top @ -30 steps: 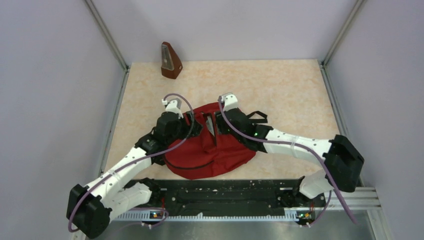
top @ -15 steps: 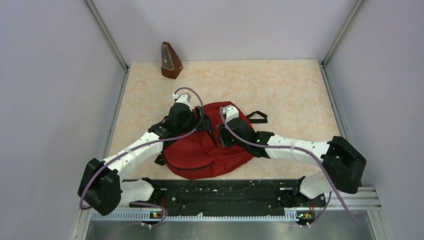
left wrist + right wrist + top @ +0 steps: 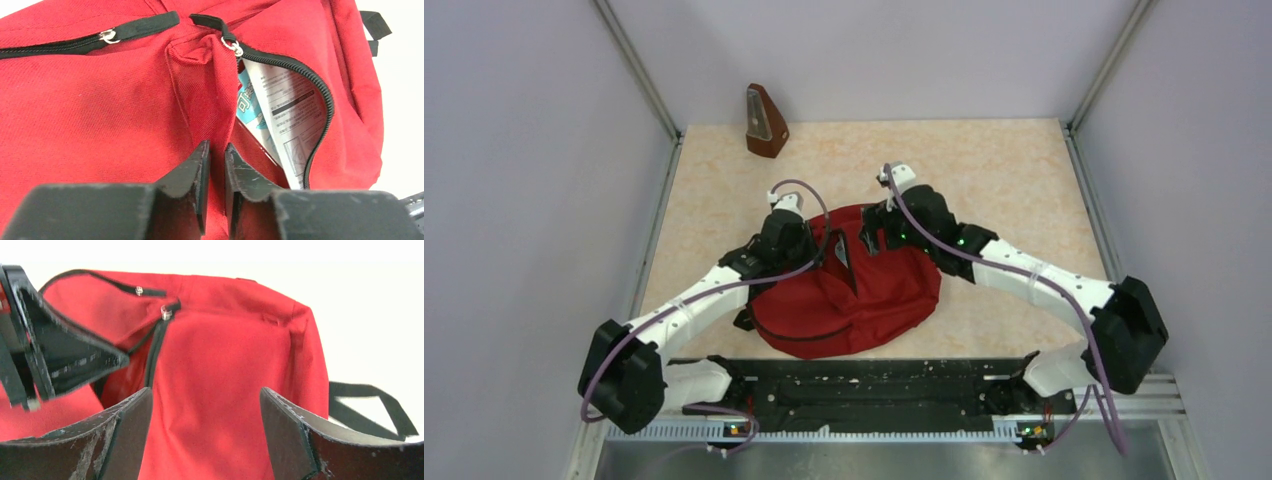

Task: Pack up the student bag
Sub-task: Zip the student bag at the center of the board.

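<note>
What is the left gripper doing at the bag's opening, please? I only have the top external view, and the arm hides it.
Observer: The left gripper has its fingers closed on a fold of the student bag, just beside the open zipper.
Operator: Is anything inside that compartment?
Observer: Yes, a printed paper sheet shows inside the opening, tucked against the red fabric.
Operator: And how does the right gripper stand?
Observer: The right gripper is wide open with nothing between its jaws. The bag's red fabric lies beyond it.
</note>
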Available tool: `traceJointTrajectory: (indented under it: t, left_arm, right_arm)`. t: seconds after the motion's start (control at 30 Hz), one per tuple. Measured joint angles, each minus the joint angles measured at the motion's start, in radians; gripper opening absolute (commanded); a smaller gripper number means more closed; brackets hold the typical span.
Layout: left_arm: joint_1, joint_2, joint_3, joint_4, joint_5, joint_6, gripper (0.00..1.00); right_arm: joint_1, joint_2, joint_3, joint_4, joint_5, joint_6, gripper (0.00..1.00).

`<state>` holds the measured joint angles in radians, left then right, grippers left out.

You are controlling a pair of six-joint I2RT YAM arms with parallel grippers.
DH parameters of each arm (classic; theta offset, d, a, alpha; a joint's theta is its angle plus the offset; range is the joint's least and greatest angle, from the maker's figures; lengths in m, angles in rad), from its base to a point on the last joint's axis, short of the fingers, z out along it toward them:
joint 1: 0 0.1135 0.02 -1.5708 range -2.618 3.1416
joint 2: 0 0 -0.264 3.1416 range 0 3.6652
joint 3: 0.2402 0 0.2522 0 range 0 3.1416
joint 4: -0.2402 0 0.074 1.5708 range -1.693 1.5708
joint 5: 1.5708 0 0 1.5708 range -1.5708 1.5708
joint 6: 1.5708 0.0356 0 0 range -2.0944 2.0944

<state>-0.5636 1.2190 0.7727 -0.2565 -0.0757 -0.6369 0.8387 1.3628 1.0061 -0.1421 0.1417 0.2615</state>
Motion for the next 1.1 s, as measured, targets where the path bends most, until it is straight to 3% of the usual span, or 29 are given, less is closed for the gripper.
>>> traceJointTrajectory:
  t: [0.17,0.53,0.9,1.1]
  left_arm:
    - [0.000,-0.035,-0.036,-0.007,-0.023,-0.016,0.00]
    - [0.000,-0.039,-0.064,0.003,-0.014,-0.024,0.00]
    - [0.000,-0.039,-0.079,0.015,0.000,-0.025,0.00]
    - [0.000,-0.039,-0.080,0.021,0.005,-0.029,0.00]
  right_arm:
    - [-0.072,0.166,0.150,0.027,-0.128,-0.050,0.76]
    - [-0.148,0.599,0.472,0.018,-0.448,-0.022,0.65]
    - [-0.150,0.720,0.507,0.056,-0.621,0.085,0.49]
    - [-0.150,0.744,0.518,0.093,-0.650,0.137,0.33]
